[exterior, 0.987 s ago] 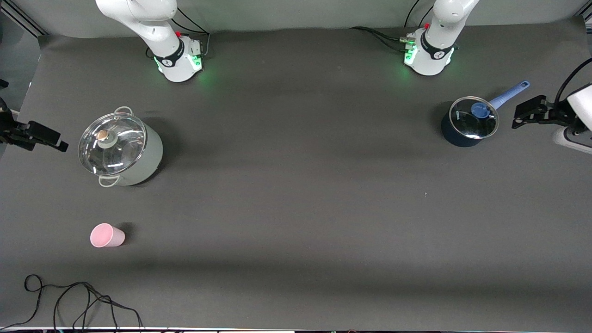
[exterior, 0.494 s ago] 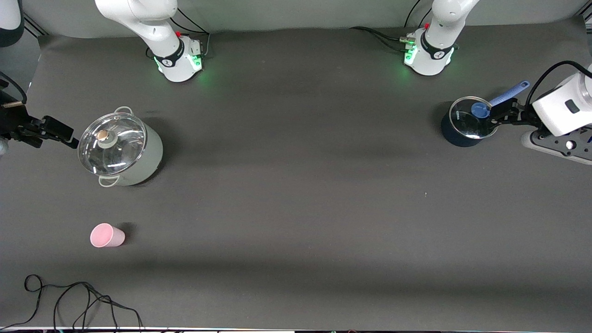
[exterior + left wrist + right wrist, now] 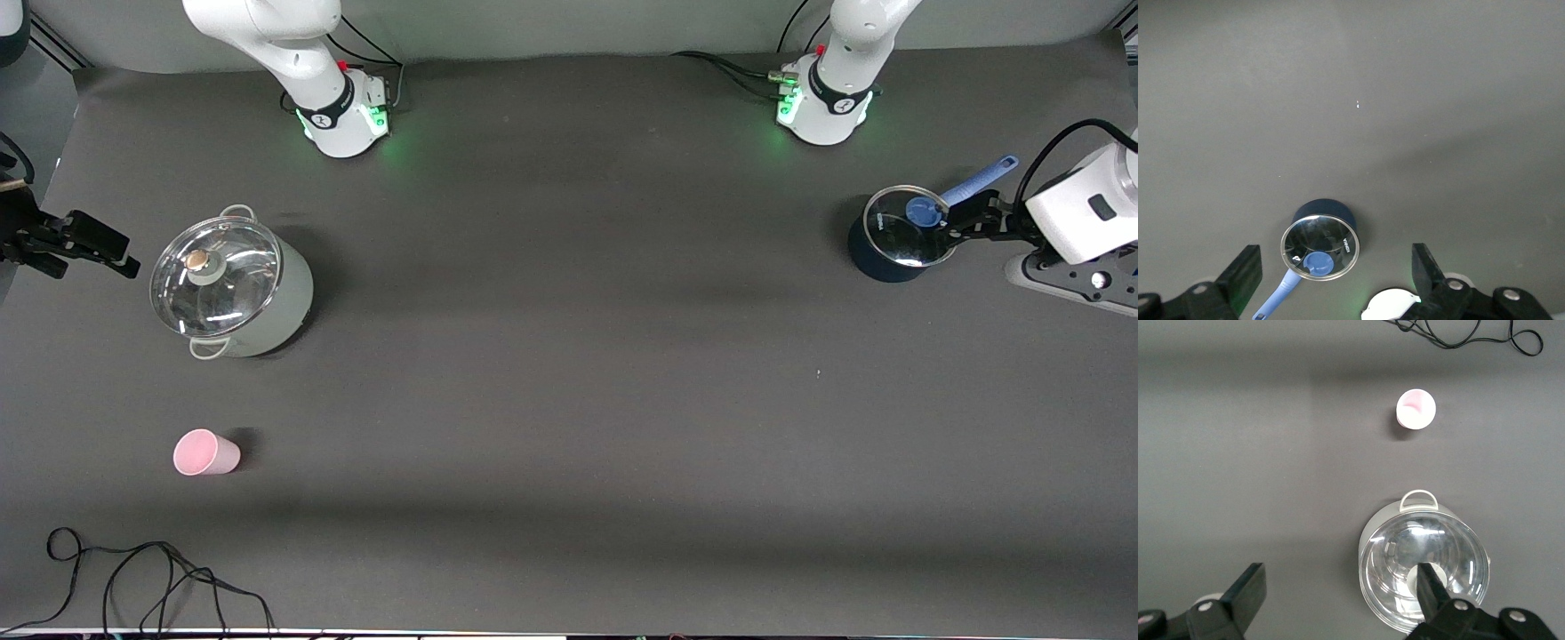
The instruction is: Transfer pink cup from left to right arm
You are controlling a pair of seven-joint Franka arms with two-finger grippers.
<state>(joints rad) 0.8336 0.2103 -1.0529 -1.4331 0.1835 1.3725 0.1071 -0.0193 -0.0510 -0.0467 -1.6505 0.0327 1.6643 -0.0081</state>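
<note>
The pink cup (image 3: 205, 452) stands upright on the table toward the right arm's end, nearer to the front camera than the lidded pot (image 3: 233, 292) and well apart from it. It is a small, plain, pale-pink tapered tumbler with no handle; the right wrist view shows it from above (image 3: 1415, 409), its open mouth a near-white ring around a pink interior. Nothing touches it.

The right gripper (image 3: 89, 246) hangs at the edge of the front view beside the pot, most of its arm cut off by the frame; in its own wrist view the two fingers (image 3: 1251, 587) stand wide apart and empty, one overlapping the pot's glass lid (image 3: 1425, 579). The left gripper (image 3: 973, 219) overlaps the right edge of the dark saucepan's glass lid in the front view, beside the blue handle; its fingers (image 3: 1245, 273) are likewise spread wide with nothing between them.

The table (image 3: 569, 373) is covered in dark grey matte sheeting. A black cable (image 3: 142, 578) lies coiled near the front edge, close to the cup. Both arm bases (image 3: 342, 111) glow green.
</note>
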